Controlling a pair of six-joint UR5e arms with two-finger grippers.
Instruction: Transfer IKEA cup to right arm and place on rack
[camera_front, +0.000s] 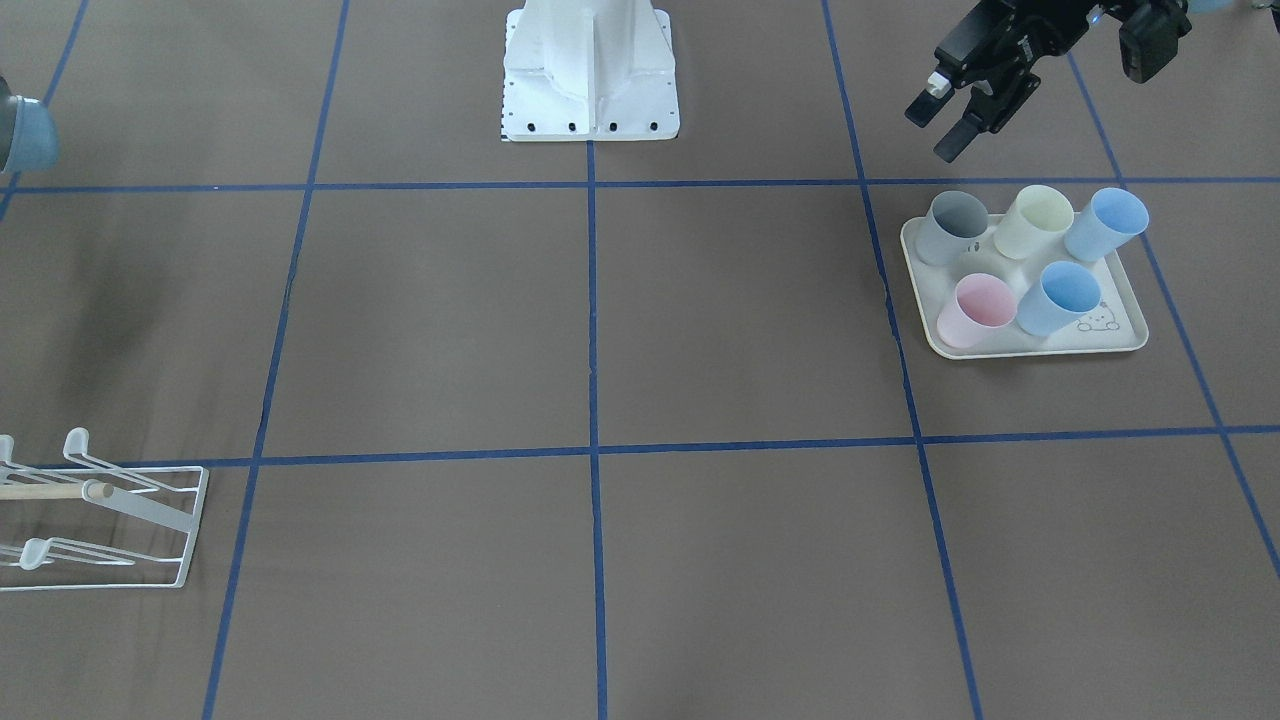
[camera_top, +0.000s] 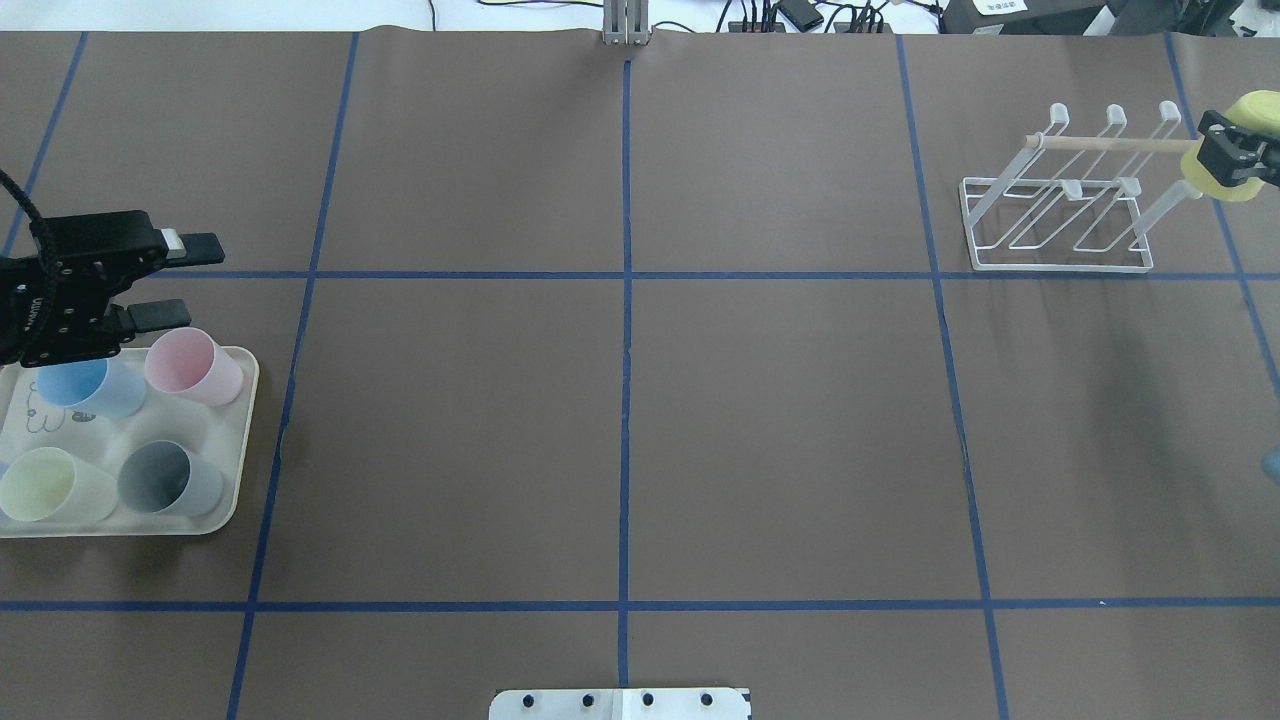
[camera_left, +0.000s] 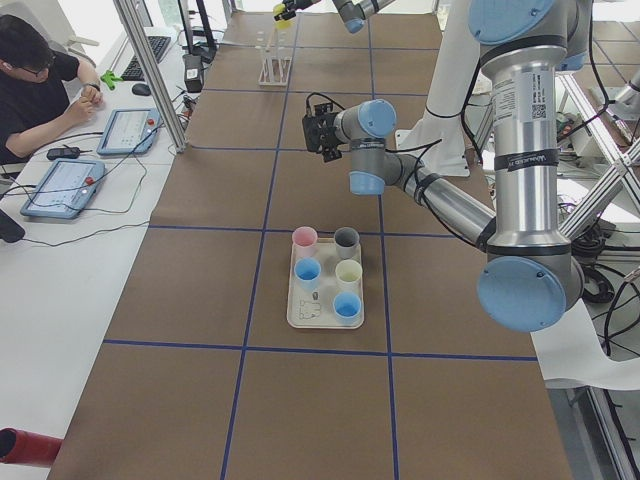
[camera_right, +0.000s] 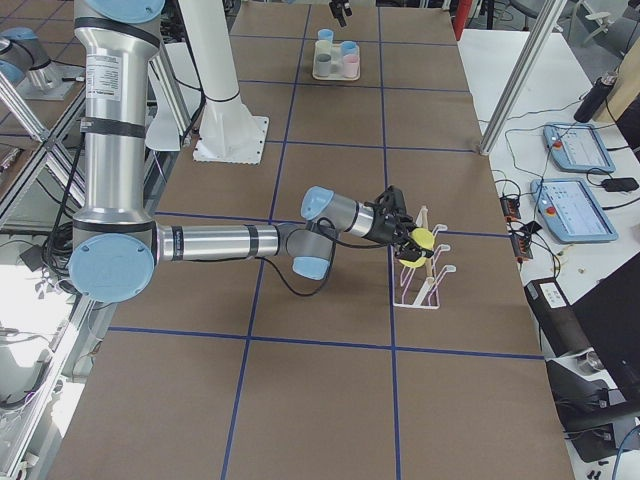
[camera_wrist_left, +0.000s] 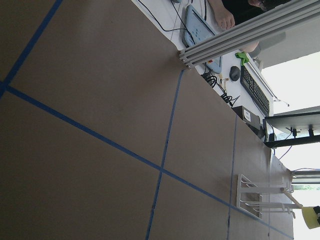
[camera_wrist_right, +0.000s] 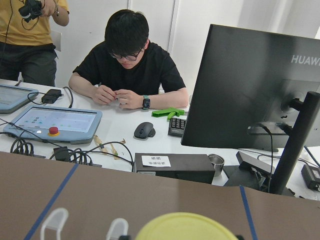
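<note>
Yellow cup (camera_top: 1255, 105): held at the far right of the bench (camera_top: 450, 420), against the end of the rack's wooden dowel; whether it sits on a prong cannot be told.
Right end effector (camera_top: 1225, 150): grasping the yellow cup, fingers clenched on its sides.
Rack (camera_top: 1055, 268): white wire, standing on the bench's far right part, prongs turned up.
Left end effector (camera_top: 185, 280): released, fingers spread with nothing between them, hanging above the tray and touching no cup.
Tray (camera_top: 238, 450): cream, at the bench's left edge, carrying a pink cup (camera_top: 195, 365), a grey cup (camera_top: 165, 478), a pale yellow cup (camera_top: 50, 485), a blue cup (camera_top: 90, 385) and a second blue cup (camera_front: 1105, 225), mouths up.
Bench surface: brown, crossed by blue tape lines.
</note>
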